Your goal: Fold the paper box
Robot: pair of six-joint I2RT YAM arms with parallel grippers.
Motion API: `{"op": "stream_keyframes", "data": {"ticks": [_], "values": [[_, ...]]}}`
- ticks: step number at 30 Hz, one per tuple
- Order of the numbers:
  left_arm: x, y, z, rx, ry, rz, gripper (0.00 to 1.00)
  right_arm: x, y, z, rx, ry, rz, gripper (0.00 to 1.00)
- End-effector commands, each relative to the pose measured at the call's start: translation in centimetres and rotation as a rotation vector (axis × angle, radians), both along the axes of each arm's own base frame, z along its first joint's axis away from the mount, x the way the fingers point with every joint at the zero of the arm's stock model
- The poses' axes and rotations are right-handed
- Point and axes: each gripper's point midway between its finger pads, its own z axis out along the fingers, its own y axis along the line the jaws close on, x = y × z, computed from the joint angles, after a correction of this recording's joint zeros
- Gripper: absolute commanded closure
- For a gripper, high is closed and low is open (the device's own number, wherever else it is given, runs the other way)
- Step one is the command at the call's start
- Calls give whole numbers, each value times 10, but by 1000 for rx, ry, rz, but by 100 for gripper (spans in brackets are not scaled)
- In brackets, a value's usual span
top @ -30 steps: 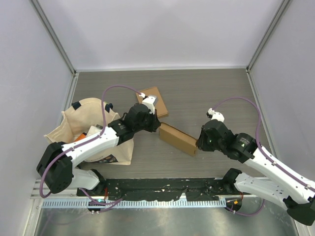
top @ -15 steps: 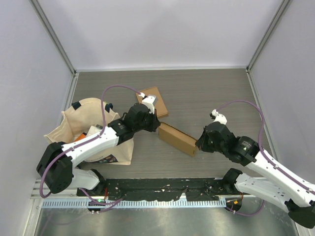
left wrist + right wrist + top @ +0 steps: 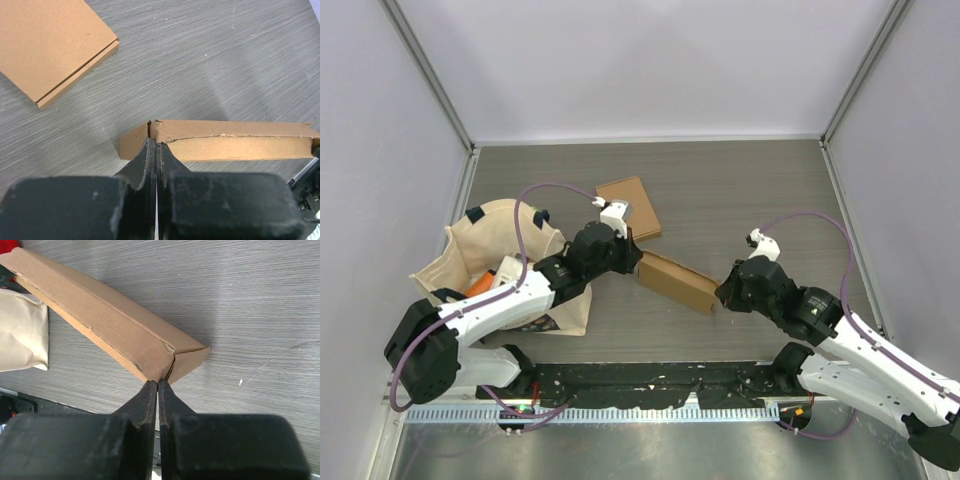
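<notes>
Top external view shows you the paper box [image 3: 677, 282] lying slantwise on the counter [image 3: 760, 185], midway between the two arms, with one arm at each end of it. Your left hand [image 3: 156, 146] has its fingers pressed flat together, and their tips meet the near wall of the box right at the corner where an end flap has a small split. Your right hand [image 3: 158, 383] is closed the same way, its tips set into the seam at the opposite corner, where the end flap folds in. With both ends braced, the box likely cannot slide or spin while a flap is worked, which would explain the mirrored poses. Neither wrist view shows whether a sliver of card is nipped between the fingers or the tips only push against the corners, so treat neither end as firmly held. The lid edge looks ragged and not fully seated, so the folding seems unfinished. A second flat carton [image 3: 632, 205] lies farther back, apart from the work, and a cloth bag [image 3: 505, 270] sits under your left arm.
</notes>
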Motion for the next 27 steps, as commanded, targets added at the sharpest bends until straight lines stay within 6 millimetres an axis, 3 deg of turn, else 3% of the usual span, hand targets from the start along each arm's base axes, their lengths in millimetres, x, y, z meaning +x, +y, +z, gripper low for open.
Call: {"op": "stream_keyframes", "data": {"ticks": [1, 4, 7, 11, 12, 14, 18, 23, 27], "values": [[-12, 4, -18, 45, 14, 13, 100, -6, 11, -7, 54, 26, 31, 87], [-13, 7, -22, 63, 0, 33, 100, -6, 13, 17, 136, -4, 3, 69], [-14, 9, -27, 75, 5, 41, 100, -8, 9, 38, 218, -25, -48, 59], [-15, 10, -28, 79, 2, 49, 100, -14, -1, 50, 302, -13, -141, 45], [-14, 10, -26, 78, -2, 52, 100, -13, -6, 50, 321, -8, -191, 34], [-14, 10, -25, 78, -9, 58, 100, -11, -16, 54, 394, -4, -309, 21], [-14, 13, -21, 70, -11, 82, 100, -4, -16, 71, 577, -10, -425, 19], [-13, 17, -23, 61, 1, 123, 100, 4, 12, 66, 728, 133, -502, 18], [-15, 18, -25, 59, 13, 139, 100, 14, 16, 64, 765, 164, -579, 18]]}}
